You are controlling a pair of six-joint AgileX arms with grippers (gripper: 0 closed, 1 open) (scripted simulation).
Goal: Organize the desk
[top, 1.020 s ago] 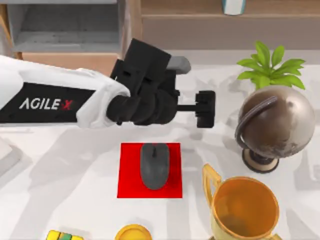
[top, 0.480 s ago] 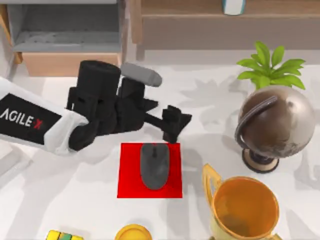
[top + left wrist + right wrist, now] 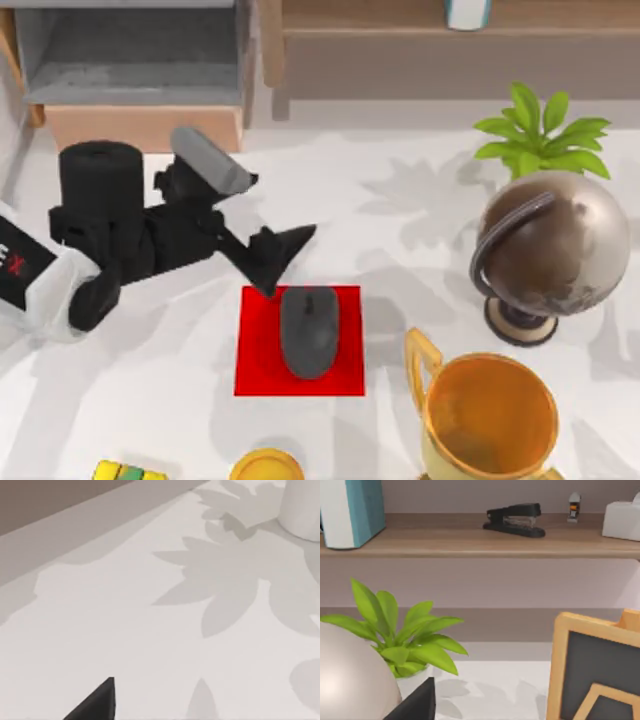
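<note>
The desk [image 3: 420, 200] is seen from above as a broad white top that carries everything else. At its centre a grey mouse [image 3: 309, 331] is laid on a red mat [image 3: 256, 360], within the mat's edges. The left arm is reached in from nine o'clock, and the left gripper [image 3: 276, 254] is held just off the mat's eleven o'clock corner, near the mouse but apart from it; whether its fingers are apart or together cannot be told, since they are seen as one dark wedge. At three o'clock a globe [image 3: 548, 252] is stood on its dark base, with a leafy plant [image 3: 540, 130] just behind it towards one o'clock. A golden trophy [image 3: 486, 418] is placed at five o'clock, and a round yellow thing [image 3: 266, 468], possibly a lid, is cut by the edge at six o'clock beside a coloured cube [image 3: 125, 472] at seven o'clock. A wooden shelf unit [image 3: 400, 40] is set along twelve o'clock. In the left wrist view bare desk with leaf shadows is shown. In the right wrist view the plant [image 3: 405, 635], a black stapler [image 3: 515, 519] on a shelf, a teal book [image 3: 352, 510] and a wood-framed board [image 3: 597, 672] are seen.
</note>
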